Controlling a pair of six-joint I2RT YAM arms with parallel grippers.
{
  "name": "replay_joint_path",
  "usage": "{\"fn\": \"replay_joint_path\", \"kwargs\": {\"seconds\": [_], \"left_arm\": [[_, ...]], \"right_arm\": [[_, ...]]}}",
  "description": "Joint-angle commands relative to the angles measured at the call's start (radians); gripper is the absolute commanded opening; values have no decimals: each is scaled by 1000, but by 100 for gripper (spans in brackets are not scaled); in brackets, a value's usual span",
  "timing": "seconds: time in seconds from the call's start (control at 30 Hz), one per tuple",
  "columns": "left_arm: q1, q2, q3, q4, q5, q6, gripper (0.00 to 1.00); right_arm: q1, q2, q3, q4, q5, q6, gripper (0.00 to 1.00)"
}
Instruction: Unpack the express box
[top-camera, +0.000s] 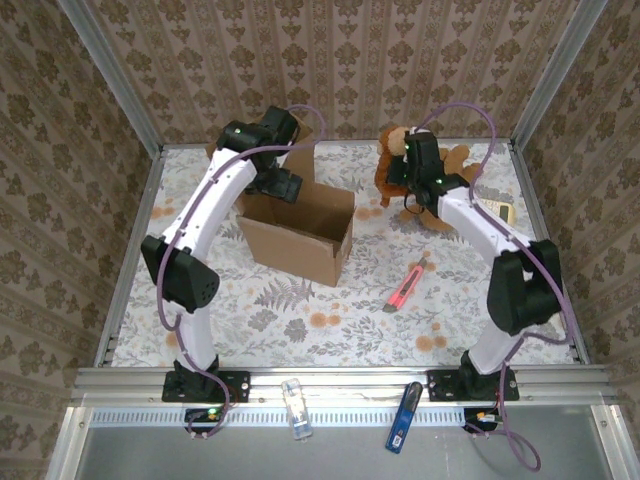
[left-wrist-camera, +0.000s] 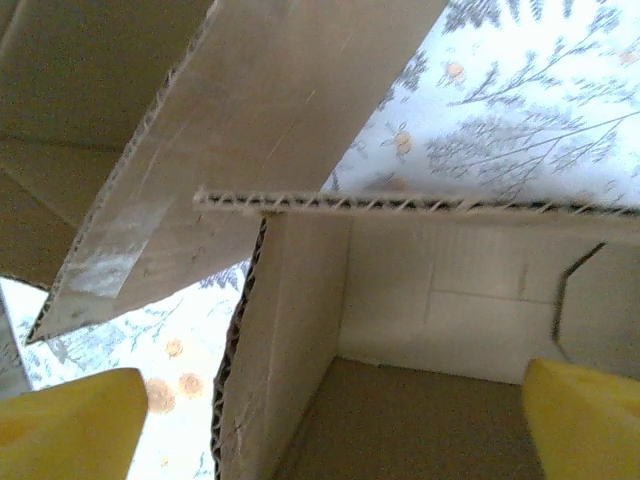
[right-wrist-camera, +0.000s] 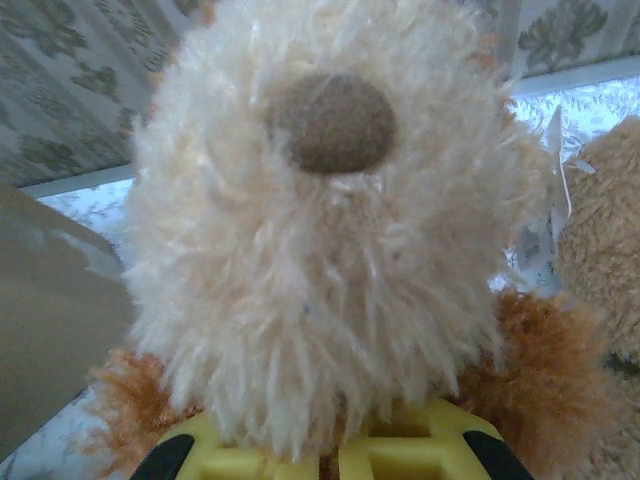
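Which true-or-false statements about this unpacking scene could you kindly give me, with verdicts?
1. The jaws of the left gripper stand open at the cardboard box. True.
2. The plush toy sits inside the box. False: it is outside, right of the box, clamped in the jaws of the right gripper.
3. The red cutter lies on the table, outside the box. True.
4. The box is sealed shut. False: it stands open at the top.
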Motion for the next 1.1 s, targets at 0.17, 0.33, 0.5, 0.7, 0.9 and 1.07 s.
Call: {"fn": "replay_joint_path", "kwargs": {"seconds": [0.17, 0.33, 0.5, 0.7, 0.9, 1.07], "left_arm": [[-10, -149, 25, 98, 94, 41, 100], [-22, -242, -34, 168, 116, 46, 100], [-22, -373, -156, 271, 138, 34, 100], [-9, -497, -293, 337, 144, 15, 100], [51, -597, -424, 392, 177, -11, 100], [128, -668, -545, 452, 230, -45, 100]], "right_arm": [[-31, 217, 190, -199, -32, 99, 0], [-34, 299, 221, -226, -40, 105, 0], [-37, 369, 247, -261, -47, 107, 0], [-36, 389, 259, -286, -49, 93, 5], [-36, 353, 263, -291, -48, 74, 45], [-36, 316, 270, -290, -61, 43, 73]]}}
